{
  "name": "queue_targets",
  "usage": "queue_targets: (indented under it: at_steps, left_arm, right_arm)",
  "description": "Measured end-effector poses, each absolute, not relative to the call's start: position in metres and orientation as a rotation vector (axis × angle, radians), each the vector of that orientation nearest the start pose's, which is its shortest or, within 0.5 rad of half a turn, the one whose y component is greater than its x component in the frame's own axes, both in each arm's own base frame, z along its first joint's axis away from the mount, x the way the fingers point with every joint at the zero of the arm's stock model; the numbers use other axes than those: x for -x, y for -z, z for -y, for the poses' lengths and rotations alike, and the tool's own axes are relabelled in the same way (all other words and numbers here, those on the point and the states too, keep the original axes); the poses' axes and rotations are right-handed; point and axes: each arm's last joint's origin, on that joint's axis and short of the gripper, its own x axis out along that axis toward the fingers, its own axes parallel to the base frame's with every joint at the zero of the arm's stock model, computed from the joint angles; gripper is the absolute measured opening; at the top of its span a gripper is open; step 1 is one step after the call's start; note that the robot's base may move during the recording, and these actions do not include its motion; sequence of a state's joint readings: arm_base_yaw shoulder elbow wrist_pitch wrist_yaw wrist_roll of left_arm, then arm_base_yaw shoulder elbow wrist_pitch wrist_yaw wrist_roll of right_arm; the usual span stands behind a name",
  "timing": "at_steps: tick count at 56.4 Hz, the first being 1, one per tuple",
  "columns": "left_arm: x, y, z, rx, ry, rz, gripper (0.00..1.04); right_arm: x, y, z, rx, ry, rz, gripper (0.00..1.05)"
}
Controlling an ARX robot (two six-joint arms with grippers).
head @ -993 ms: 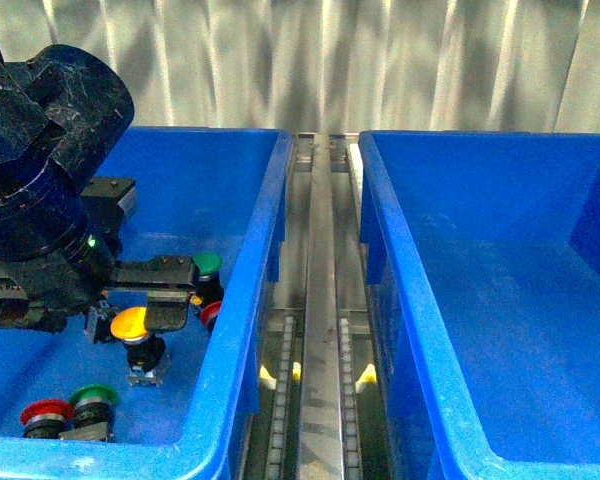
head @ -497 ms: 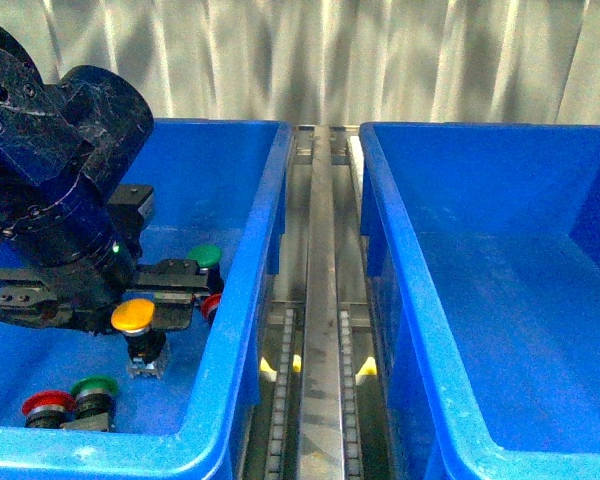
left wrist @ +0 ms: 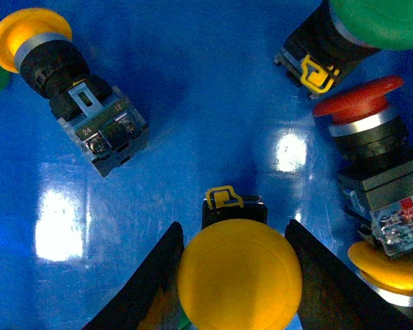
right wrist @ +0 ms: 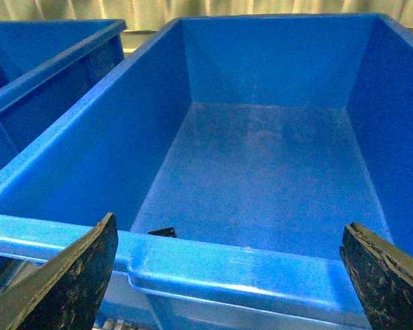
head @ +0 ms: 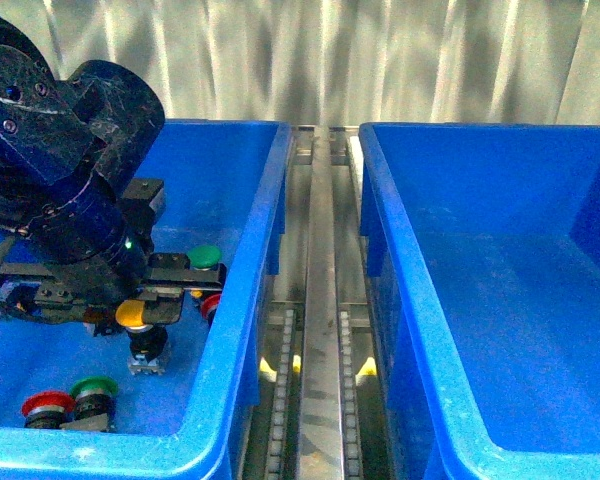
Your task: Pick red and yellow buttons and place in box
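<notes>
The left arm (head: 65, 190) bends steeply down at the wrist. Its left hand (left wrist: 238, 278) points downward, both fingers (left wrist: 155, 282) closed against the cap of a yellow button (left wrist: 239, 261). The right hand (right wrist: 224, 275) is held level, its fingers spread wide apart.

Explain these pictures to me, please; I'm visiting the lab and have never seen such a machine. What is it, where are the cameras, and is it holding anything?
It is a robot with two arms, each ending in a two-fingered gripper. The front view comes from a camera on its body: two blue bins stand side by side, and the dark left arm reaches into the left bin. The other two pictures come from cameras on the wrists. The left wrist view looks down past the left gripper, whose fingers clamp a yellow button by its cap. Around it on the bin floor lie a red button, a green button and two other yellow buttons. The right wrist view shows the right gripper, open, facing the right bin, where a dark piece of a button shows at the near left corner.
</notes>
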State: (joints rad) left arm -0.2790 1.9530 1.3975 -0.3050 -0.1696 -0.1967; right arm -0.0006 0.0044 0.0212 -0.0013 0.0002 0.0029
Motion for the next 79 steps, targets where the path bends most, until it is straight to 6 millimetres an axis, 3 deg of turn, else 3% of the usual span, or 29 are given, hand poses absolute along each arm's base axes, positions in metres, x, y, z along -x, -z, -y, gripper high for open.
queue_targets:
  at_steps: [12, 18, 24, 40, 45, 51, 56, 62, 68, 71, 79]
  left_arm:
    - [-0.385, -0.226, 0.094, 0.03, 0.044, -0.771, 0.35]
    - [-0.351, -0.259, 0.073, 0.065, 0.09, -0.674, 0.35]
    - [-0.323, -0.273, 0.056, 0.096, 0.132, -0.608, 0.35]
    - [-0.257, -0.289, 0.023, 0.162, 0.373, -0.313, 0.35]
    - [-0.247, -0.282, 0.016, 0.228, 0.463, -0.264, 0.35]
    - [-0.249, -0.27, 0.014, 0.338, 0.535, -0.237, 0.35]
    - [-0.258, -0.26, 0.022, 0.451, 0.605, -0.195, 0.35]
    - [-0.271, -0.259, 0.045, 0.562, 0.731, -0.129, 0.35]
    - [-0.284, -0.259, 0.078, 0.635, 0.886, -0.119, 0.35]
    - [-0.294, -0.258, 0.106, 0.674, 0.988, -0.135, 0.35]
    - [-0.307, -0.253, 0.148, 0.71, 1.111, -0.18, 0.35]
  right_arm:
    - [-0.097, -0.17, 0.0, -0.003, 0.001, 0.015, 0.98]
    - [-0.097, -0.17, 0.0, -0.003, 0.001, 0.015, 0.98]
    - [-0.097, -0.17, 0.0, -0.003, 0.001, 0.015, 0.98]
    - [-0.097, -0.17, 0.0, -0.003, 0.001, 0.015, 0.98]
    - [-0.097, -0.17, 0.0, -0.003, 0.001, 0.015, 0.98]
    - [-0.097, -0.17, 0.0, -0.003, 0.001, 0.015, 0.98]
    - [-0.097, -0.17, 0.0, -0.003, 0.001, 0.015, 0.98]
    - [-0.097, -0.17, 0.0, -0.003, 0.001, 0.015, 0.98]
    - [-0.097, -0.17, 0.0, -0.003, 0.001, 0.015, 0.98]
    - [-0.097, -0.17, 0.0, -0.003, 0.001, 0.015, 0.98]
    - [-0.097, -0.17, 0.0, -0.003, 0.001, 0.015, 0.98]
